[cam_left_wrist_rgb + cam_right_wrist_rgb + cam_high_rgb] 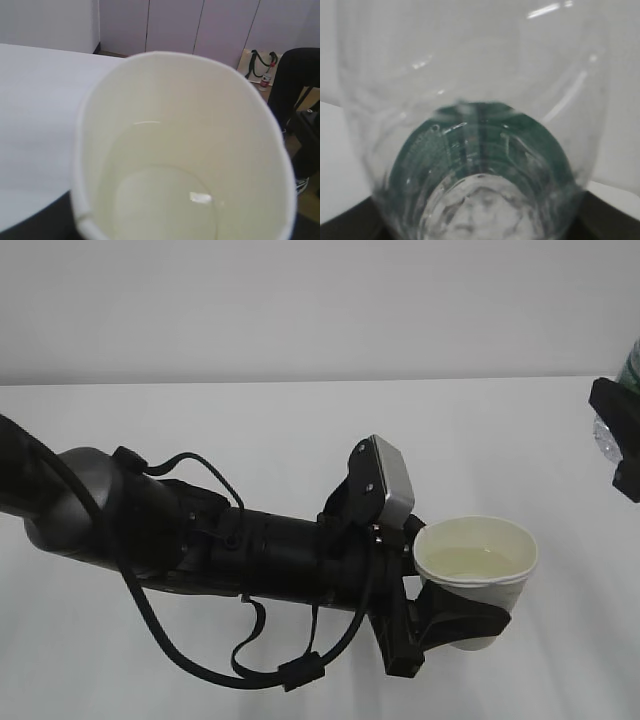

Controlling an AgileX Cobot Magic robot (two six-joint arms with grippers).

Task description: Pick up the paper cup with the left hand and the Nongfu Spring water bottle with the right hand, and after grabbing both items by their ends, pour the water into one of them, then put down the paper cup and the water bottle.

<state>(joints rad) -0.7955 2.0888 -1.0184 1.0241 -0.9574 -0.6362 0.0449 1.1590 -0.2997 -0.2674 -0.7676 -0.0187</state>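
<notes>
The white paper cup (pixel 477 558) is held upright above the table at right of centre, with my left gripper (pixel 462 617) shut on its lower wall. Clear water (pixel 470 563) lies in its cream inside. In the left wrist view the cup (pixel 185 115) fills the frame and the water (pixel 165 200) covers its bottom. At the far right edge my right gripper (pixel 622 440) is shut on the Nongfu Spring water bottle (pixel 631 368), of which only a bit of green label and clear plastic shows. The right wrist view looks along the clear ribbed bottle (pixel 475 90) towards its green label (pixel 480 145).
The white table (pixel 250 430) runs back to a pale wall. In the left wrist view the table's edge (pixel 107 56) is near, and beyond it are a bag (pixel 257 62) on the floor and a person's dark-trousered legs (pixel 295 90).
</notes>
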